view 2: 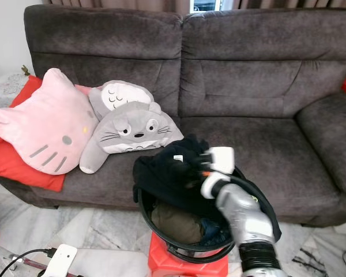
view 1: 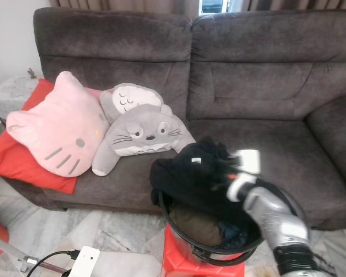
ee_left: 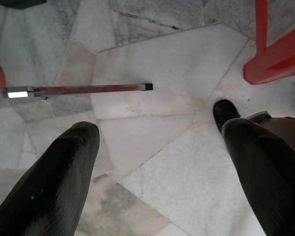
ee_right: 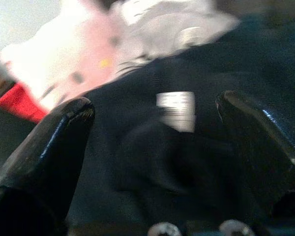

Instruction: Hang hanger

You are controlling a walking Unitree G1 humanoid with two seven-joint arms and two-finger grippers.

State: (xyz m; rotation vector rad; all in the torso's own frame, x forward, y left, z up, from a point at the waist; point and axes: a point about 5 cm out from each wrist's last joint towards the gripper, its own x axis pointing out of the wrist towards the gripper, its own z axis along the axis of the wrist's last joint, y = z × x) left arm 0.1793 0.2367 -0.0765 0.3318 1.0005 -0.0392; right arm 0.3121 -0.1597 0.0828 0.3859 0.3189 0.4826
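Clothes (view 1: 202,222) in black basket (view 1: 179,234), dark garment (view 1: 190,173) over its rim.

Quick count: one dark sofa (view 1: 248,86), three cushions on it, pink cat (view 1: 55,130), red (view 1: 14,156), grey plush (view 1: 141,133), plus one black basket (view 1: 213,245) on one red stool (view 1: 179,259).

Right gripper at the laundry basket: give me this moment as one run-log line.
right gripper: open, fingers over black garment | garment: heaped on basket rim | left gripper: open, idle above floor | hanger: not seen
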